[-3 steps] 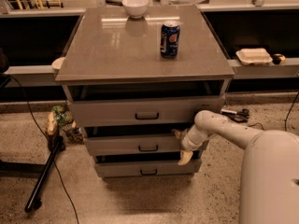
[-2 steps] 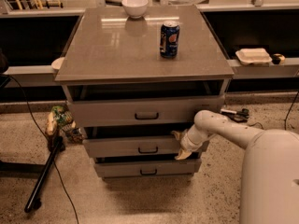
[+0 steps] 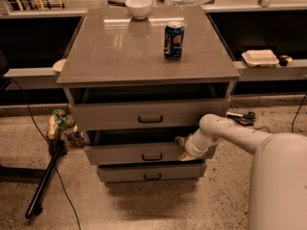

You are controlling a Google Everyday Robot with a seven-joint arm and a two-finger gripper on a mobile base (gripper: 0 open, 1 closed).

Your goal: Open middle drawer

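A grey cabinet [image 3: 144,56] holds three flat-fronted drawers, each with a small black loop handle. The middle drawer [image 3: 139,153] stands pulled out a little, with a dark gap above its front; its handle [image 3: 152,156] is free. The top drawer [image 3: 144,114] also stands out from the cabinet, and the bottom drawer [image 3: 148,172] sits furthest back. My gripper [image 3: 184,149] is at the upper right edge of the middle drawer's front, with my white arm [image 3: 225,133] reaching in from the right.
A blue soda can [image 3: 173,40] and a white bowl [image 3: 138,6] stand on the cabinet top. A white tray [image 3: 259,57] lies on the ledge at right. A black pole [image 3: 45,181] and cables lie on the floor at left, beside a small bag [image 3: 64,123].
The gripper and arm hold the same place at the middle drawer's right edge. The drawer looks at most slightly further out.
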